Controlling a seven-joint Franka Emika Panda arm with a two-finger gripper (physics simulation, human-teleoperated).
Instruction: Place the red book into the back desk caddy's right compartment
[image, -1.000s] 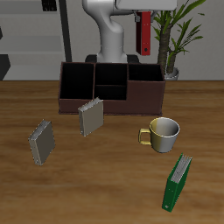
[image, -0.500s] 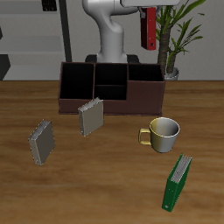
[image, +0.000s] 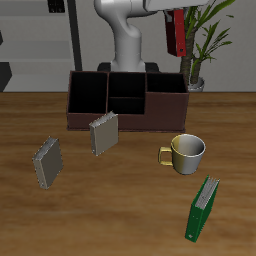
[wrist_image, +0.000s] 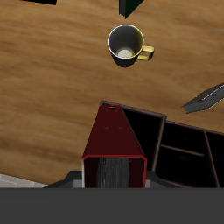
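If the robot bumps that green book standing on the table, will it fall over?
Probably yes. The thin green book stands on its narrow edge, so a nudge to its broad face would likely tip it flat. It looks like a stiff hardcover, so it should topple whole, not bend. On the smooth wooden table it might slide a little first.

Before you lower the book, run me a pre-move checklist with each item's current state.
1. Red book held by the gripper: ok, it hangs upright, well above the table.
2. Book over the right compartment of the caddy: ok roughly; exact alignment cannot tell.
3. Compartment free: ok in the exterior view; in the wrist view the book hides most of it.
4. Mug clear of the way down: ok, it stands in front of the caddy, apart from it.
5. Plant behind the caddy: cannot tell whether its leaves clear the book.
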